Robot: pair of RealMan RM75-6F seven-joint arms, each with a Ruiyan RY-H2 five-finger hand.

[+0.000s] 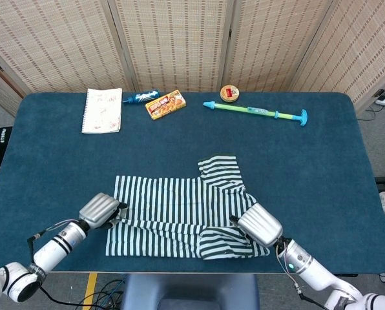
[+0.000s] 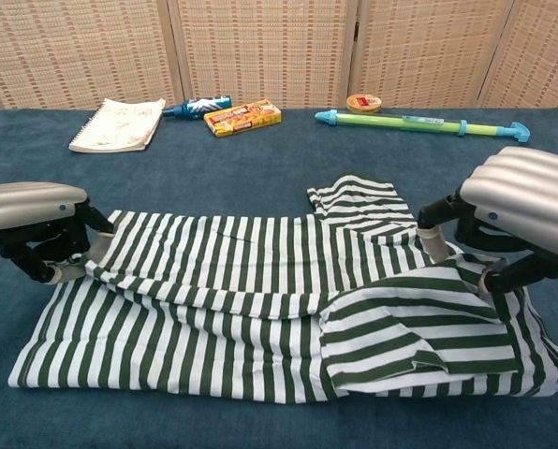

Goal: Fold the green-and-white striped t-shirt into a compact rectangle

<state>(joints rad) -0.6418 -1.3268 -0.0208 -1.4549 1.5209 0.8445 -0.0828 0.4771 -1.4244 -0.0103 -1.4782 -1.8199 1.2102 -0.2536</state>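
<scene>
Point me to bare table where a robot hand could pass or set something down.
Free: the wide band between the t-shirt and the back row, plus the right side below the water gun. Crowded: the back edge, with notebook, snack box and round tin, and the near edge under both hands.

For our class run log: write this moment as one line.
left robot hand: grips t-shirt edge | right robot hand: grips edge | near half being folded over
</scene>
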